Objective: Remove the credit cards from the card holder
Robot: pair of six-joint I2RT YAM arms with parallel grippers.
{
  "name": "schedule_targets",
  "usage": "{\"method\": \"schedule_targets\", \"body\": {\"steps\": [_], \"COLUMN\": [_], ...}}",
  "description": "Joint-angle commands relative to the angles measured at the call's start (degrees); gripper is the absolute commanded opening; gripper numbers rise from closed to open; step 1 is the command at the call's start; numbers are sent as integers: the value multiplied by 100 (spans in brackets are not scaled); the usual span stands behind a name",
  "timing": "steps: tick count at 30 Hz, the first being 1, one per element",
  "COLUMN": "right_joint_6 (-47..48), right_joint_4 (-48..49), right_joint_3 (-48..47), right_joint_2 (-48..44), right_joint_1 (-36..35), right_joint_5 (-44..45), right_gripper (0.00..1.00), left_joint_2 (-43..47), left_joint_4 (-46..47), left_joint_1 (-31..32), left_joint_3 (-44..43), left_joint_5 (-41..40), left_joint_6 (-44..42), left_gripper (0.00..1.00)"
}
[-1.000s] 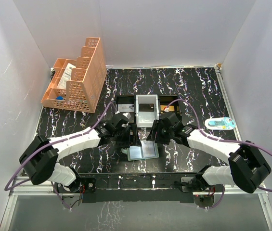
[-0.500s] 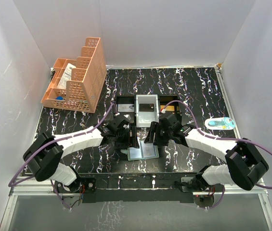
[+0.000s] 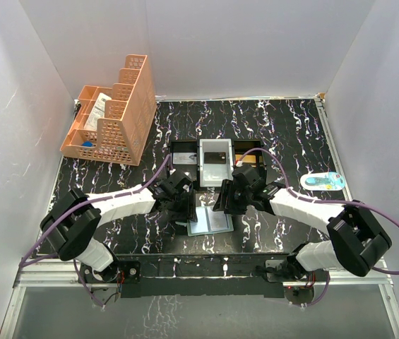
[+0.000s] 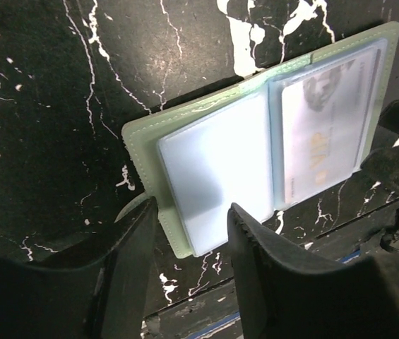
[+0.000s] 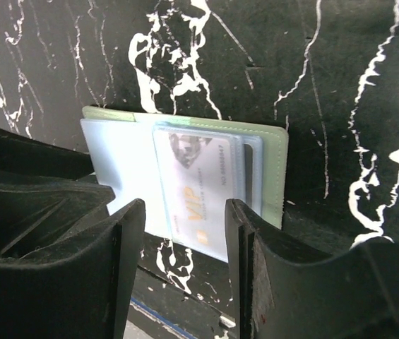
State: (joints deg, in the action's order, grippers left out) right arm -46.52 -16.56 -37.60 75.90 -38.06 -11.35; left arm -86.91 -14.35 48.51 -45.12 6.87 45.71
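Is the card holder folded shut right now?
No, the left wrist view shows the card holder lying open on the table, both clear panels facing up and a VIP card in one pocket.

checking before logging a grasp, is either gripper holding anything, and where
Nothing is visibly held. The left gripper and right gripper stand open, the left straddling an edge of the open card holder, the right over the VIP card in it.

The black, white-veined table (image 3: 284,127) carries an orange lattice organiser (image 3: 114,116) at its far left, a black-and-white tray (image 3: 215,161) centrally, the open card holder (image 3: 211,220) nearer, and a pale oval packet (image 3: 323,181) at right.
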Motion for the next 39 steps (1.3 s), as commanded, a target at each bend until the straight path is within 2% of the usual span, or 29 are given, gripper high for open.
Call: {"method": "schedule_targets", "body": {"steps": [1, 6, 14, 19, 25, 35, 39], "right_joint_6": [64, 123, 85, 101, 156, 68, -3], "right_joint_4": [11, -59, 326, 384, 177, 504, 651], "right_joint_3": [11, 33, 201, 203, 122, 190, 250], "right_joint_2": [-15, 67, 321, 407, 164, 162, 111], "right_joint_1": [19, 24, 21, 21, 21, 26, 23], "right_joint_5": [311, 343, -52, -175, -36, -471, -608], "right_gripper": [46, 46, 41, 32, 27, 14, 13], "left_joint_2": [-143, -229, -250, -270, -309, -171, -153], "left_joint_4": [-482, -593, -469, -442, -498, -288, -341], "left_joint_1": [30, 35, 35, 35, 34, 33, 30], "left_joint_3": [-195, -275, -222, -180, -247, -181, -201], "left_joint_5": [-172, -210, -101, -41, -39, 50, 29], "left_joint_6": [-240, -322, -326, -339, -360, -239, -251], "left_gripper": [41, 36, 34, 32, 30, 29, 29]}}
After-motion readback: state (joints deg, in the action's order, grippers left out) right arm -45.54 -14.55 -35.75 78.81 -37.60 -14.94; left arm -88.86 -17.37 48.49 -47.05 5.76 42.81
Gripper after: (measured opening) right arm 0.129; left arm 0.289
